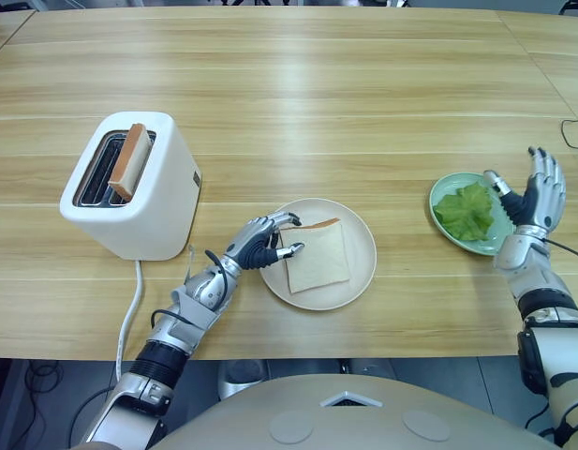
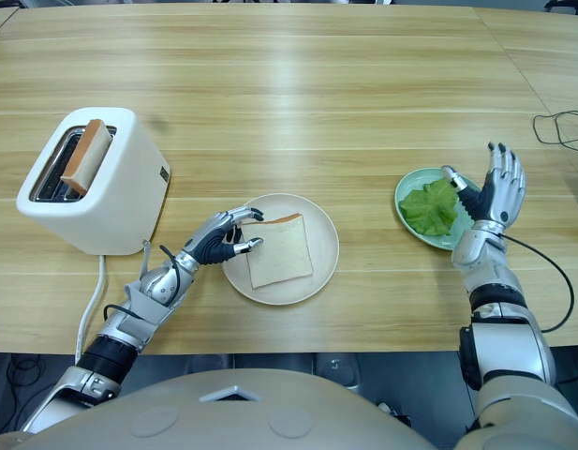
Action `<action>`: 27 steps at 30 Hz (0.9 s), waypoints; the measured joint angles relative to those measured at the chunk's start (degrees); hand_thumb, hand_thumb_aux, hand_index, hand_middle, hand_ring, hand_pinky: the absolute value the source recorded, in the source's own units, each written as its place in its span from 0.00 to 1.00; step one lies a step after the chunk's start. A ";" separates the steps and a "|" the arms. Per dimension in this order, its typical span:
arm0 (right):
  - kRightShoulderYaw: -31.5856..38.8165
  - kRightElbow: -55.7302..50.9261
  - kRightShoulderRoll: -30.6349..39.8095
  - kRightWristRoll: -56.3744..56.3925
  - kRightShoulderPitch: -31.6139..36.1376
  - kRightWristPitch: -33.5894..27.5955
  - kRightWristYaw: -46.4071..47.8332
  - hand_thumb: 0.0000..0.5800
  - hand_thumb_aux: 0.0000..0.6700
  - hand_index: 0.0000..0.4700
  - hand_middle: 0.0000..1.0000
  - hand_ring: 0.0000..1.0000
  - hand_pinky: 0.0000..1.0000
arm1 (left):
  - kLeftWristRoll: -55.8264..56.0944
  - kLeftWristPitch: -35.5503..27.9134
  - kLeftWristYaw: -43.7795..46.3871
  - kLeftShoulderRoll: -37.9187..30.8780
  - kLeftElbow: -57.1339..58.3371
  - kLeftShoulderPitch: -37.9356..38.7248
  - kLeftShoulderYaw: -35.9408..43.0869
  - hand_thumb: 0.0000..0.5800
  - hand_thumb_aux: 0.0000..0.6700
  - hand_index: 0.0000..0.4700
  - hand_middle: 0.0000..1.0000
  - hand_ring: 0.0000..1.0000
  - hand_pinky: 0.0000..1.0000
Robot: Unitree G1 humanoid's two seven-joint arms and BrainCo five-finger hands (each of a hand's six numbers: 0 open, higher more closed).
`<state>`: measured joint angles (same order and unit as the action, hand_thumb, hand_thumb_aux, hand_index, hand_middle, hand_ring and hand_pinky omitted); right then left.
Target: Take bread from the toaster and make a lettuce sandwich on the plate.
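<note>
White bread slice [image 1: 317, 258]: lies tilted on the beige plate [image 1: 360, 234], near the front middle of the wooden table [image 1: 363, 94].
Second slice [image 1: 129, 161]: stands upright in the white toaster [image 1: 148, 211], in the slot nearer the plate; the toaster is left of the plate.
Left hand [image 1: 256, 244]: over the plate's left rim, fingers loosely bent and parted, tips at the slice's left edge, just letting go of it.
Lettuce [image 1: 466, 211]: on a small green plate [image 1: 476, 247], well right of the beige plate.
Right hand [image 1: 537, 197]: upright beside the green plate's right rim, fingers spread wide, empty.
</note>
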<state>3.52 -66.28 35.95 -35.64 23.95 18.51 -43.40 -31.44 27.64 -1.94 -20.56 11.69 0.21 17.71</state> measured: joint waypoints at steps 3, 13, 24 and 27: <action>4.39 -3.92 -0.64 -2.01 0.39 -4.83 1.59 0.00 0.00 0.00 0.00 0.00 0.00 | -0.82 -0.34 -0.98 -0.08 -0.03 -0.01 -0.22 0.00 0.00 0.00 0.00 0.00 0.00; 11.70 -5.63 -2.24 -3.27 0.45 -8.63 3.00 0.65 0.41 0.40 0.00 0.00 0.00 | -0.68 -1.26 -2.94 -1.41 -1.44 -0.74 -3.73 0.00 0.00 0.00 0.00 0.00 0.00; 12.52 -4.28 -1.92 -2.46 1.31 -8.37 1.95 1.00 1.00 0.98 0.00 0.00 0.00 | -0.13 -1.26 -3.73 -1.35 -3.21 -1.72 -5.73 0.00 0.00 0.00 0.00 0.00 0.00; 12.75 -4.30 -1.65 -2.36 1.28 -8.40 1.18 1.00 1.00 0.98 0.00 0.00 0.00 | 0.07 -1.23 -3.80 -1.30 -3.21 -1.72 -5.74 0.00 0.00 0.00 0.00 0.00 0.00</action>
<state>16.27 -70.57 34.30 -38.00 25.23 10.10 -42.22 -31.37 26.41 -5.74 -21.86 8.48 -1.50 11.98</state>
